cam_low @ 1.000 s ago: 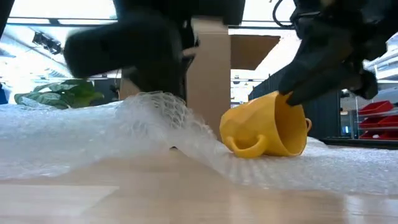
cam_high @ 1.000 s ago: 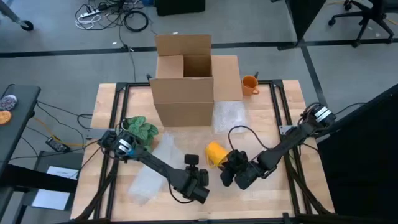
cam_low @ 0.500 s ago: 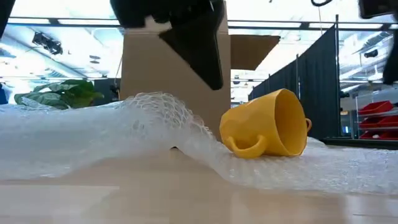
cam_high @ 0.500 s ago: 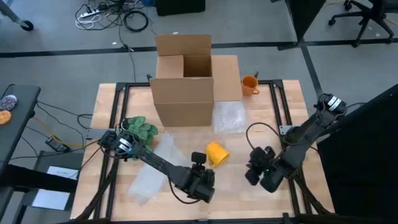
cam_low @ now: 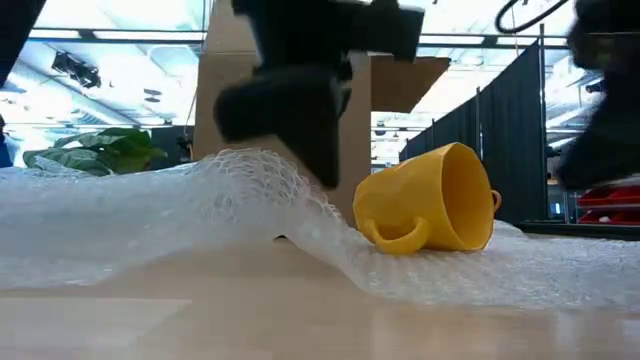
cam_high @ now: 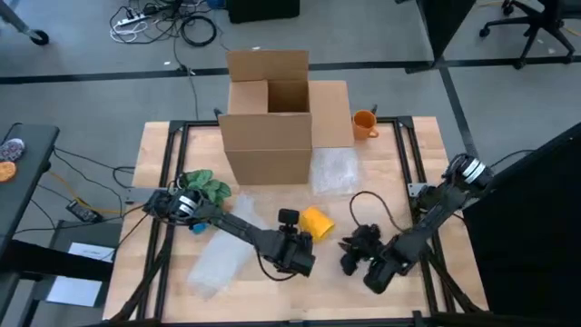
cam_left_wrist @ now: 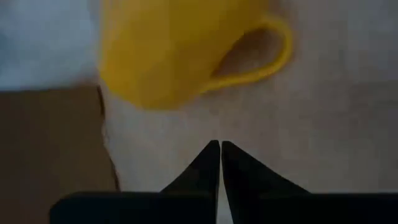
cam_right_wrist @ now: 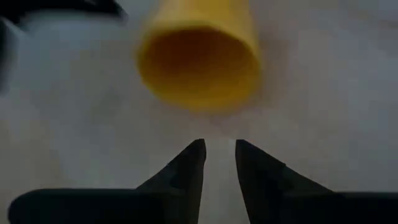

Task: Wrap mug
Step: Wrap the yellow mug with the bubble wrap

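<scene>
High view first: the yellow mug (cam_high: 317,222) lies on its side on the bubble wrap (cam_high: 227,250) near the middle of the table (cam_high: 418,159), toward the front edge. The left gripper (cam_high: 292,250) has slid in just beside the mug; half a second ago it sat a little farther forward. The right gripper (cam_high: 359,250), which had swung well away toward the right edge, is back near the mug's open end. The mug itself has not moved, so I'd say it has been let go and the right arm is moving in to take hold of it.

Low view: the mug (cam_low: 428,200) rests handle-down on the wrap (cam_low: 150,210), which humps up just beside it, with the left gripper dark above that hump.

Left wrist view: the fingers (cam_left_wrist: 208,165) are pressed together, empty, aimed at the wrap below the mug's handle.

Right wrist view: the fingers (cam_right_wrist: 186,165) stand a narrow gap apart, holding nothing, facing the mug's mouth (cam_right_wrist: 199,59).
</scene>
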Robot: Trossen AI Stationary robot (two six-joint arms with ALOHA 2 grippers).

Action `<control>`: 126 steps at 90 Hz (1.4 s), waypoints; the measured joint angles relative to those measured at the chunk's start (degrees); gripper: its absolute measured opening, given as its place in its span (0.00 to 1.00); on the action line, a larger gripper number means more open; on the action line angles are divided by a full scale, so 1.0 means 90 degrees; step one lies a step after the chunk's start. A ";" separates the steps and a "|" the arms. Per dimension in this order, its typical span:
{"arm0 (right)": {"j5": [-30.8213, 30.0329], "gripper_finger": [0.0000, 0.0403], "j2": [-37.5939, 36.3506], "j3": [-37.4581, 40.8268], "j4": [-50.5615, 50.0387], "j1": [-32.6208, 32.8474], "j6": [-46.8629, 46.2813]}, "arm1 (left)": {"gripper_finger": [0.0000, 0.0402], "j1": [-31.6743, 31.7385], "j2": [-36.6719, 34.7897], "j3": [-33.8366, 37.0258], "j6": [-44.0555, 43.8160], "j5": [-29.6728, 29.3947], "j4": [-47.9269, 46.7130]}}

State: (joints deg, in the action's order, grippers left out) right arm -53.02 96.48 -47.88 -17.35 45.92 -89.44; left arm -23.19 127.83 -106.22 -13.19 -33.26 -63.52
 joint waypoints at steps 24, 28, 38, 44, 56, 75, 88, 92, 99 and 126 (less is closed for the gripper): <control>-0.0658 0.18 0.0996 0.0002 0.3227 -0.0601 0.1713 | 0.01 -0.0020 0.0000 0.0717 -0.0379 0.0628 0.0186; -0.0655 0.18 0.1040 0.0002 0.3527 -0.0636 0.1939 | 0.00 -0.0053 0.0000 0.0836 -0.0435 0.0641 0.0273; -0.0685 0.18 0.1045 0.0005 0.3851 -0.0686 0.2395 | 0.00 -0.0131 0.0000 0.1004 -0.0556 0.0633 0.0467; -0.0815 0.17 0.1045 0.0005 0.3852 -0.0751 0.2457 | 0.00 -0.0152 0.0000 0.1006 -0.0564 0.0645 0.0548; -0.0773 0.15 0.1045 0.0005 0.3835 -0.1007 0.2476 | 0.00 -0.0186 0.0000 0.0975 -0.0525 0.0645 0.0903; -0.0206 0.06 0.1033 0.0002 0.3830 -0.1356 0.2764 | 0.00 -0.0188 0.0000 0.0967 -0.0387 0.0654 0.0973; 0.0097 0.01 0.0997 -0.0006 0.3862 -0.1402 0.3027 | 0.00 -0.0188 0.0000 0.0962 -0.0234 0.0659 0.0663; 0.0277 0.01 0.0915 -0.0005 0.3857 -0.1401 0.3216 | 0.00 -0.0189 0.0000 0.0962 -0.0238 0.0663 0.0436; 0.0597 0.01 0.0701 0.0000 0.3694 -0.1305 0.3577 | 0.00 -0.0203 0.0000 0.0960 -0.0377 0.0662 0.0130; 0.1864 0.00 -0.0880 0.0015 0.1406 -0.0957 0.4108 | 0.00 -0.0365 0.0000 0.0960 -0.0536 0.0666 -0.0054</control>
State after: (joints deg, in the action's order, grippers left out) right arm -36.25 88.56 -47.75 -4.69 37.30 -52.47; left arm -26.48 127.83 -97.58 -18.02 -27.27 -64.01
